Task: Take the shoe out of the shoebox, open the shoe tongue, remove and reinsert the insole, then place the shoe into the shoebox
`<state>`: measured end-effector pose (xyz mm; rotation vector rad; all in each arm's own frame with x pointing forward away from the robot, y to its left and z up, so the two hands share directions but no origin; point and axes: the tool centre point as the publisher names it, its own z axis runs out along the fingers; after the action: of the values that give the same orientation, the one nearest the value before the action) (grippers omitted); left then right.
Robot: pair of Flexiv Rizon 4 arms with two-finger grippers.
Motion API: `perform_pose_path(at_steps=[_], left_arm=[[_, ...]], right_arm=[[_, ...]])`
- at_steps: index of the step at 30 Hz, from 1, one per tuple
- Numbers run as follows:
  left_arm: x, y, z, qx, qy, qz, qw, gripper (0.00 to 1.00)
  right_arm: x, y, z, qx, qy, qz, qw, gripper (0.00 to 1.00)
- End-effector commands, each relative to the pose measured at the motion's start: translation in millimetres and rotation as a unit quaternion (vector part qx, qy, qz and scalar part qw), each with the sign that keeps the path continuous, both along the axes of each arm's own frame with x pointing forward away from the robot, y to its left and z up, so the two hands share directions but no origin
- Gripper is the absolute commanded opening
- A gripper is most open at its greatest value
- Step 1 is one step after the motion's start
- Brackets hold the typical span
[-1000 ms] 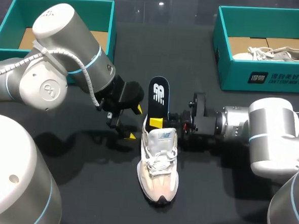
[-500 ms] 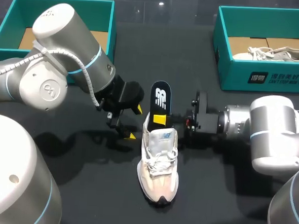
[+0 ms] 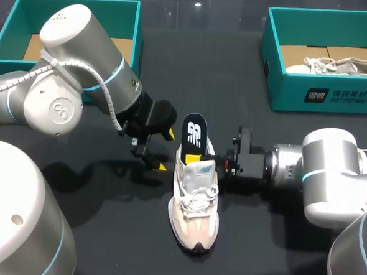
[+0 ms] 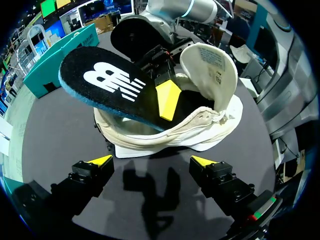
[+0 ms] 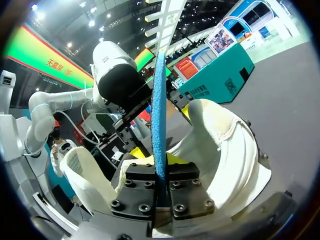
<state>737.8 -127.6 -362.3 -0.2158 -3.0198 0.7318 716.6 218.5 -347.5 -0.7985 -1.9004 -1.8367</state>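
One teal shoebox (image 3: 8, 30) sits at the far left of the table (image 3: 118, 233). A second shoebox (image 3: 282, 97) at the far right holds a spare shoe (image 3: 337, 64). Between the arms, the white shoe (image 3: 193, 207) stands on the table with its toe toward the near edge and its tongue (image 4: 207, 65) lifted. The right gripper (image 5: 161, 187) is clamped on the black insole (image 3: 194, 129). The insole's lower end is inside the shoe's opening, and the rest slants up out past the heel. The left gripper (image 4: 151, 161) hangs just beside the heel, fingers spread, holding nothing.
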Motion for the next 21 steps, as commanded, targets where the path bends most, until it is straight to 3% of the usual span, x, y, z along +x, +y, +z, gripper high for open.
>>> perform_pose_path(at_steps=[1, 3, 13, 17, 20, 21], left_arm=[[-0.1, -0.5, -0.4, 0.001, 0.0, 0.0, 1.0, 1.0], [-0.1, -0.5, -0.4, 0.001, 0.0, 0.0, 1.0, 1.0], [-0.1, -0.5, -0.4, 0.001, 0.0, 0.0, 1.0, 1.0], [-0.1, -0.5, -0.4, 0.001, 0.0, 0.0, 1.0, 1.0], [-0.1, -0.5, -0.4, 0.001, 0.0, 0.0, 1.0, 1.0], [-0.1, -0.5, -0.4, 0.001, 0.0, 0.0, 1.0, 1.0]], right_arm=[[-4.2, 2.6, 6.5, -0.007, -0.011, -0.001, 1.0, 0.21], [-1.8, 3.6, 12.0, -0.009, -0.023, 0.003, 1.0, 0.39], [18.2, -3.2, 32.8, -0.013, -0.063, 0.009, 0.998, 0.37], [26.6, -5.9, 35.2, -0.011, -0.065, 0.014, 0.998, 0.3], [33.6, -8.9, 34.3, -0.003, -0.06, 0.02, 0.998, 0.0], [35.0, -9.5, 33.1, 0.003, -0.054, 0.024, 0.998, 0.0]])
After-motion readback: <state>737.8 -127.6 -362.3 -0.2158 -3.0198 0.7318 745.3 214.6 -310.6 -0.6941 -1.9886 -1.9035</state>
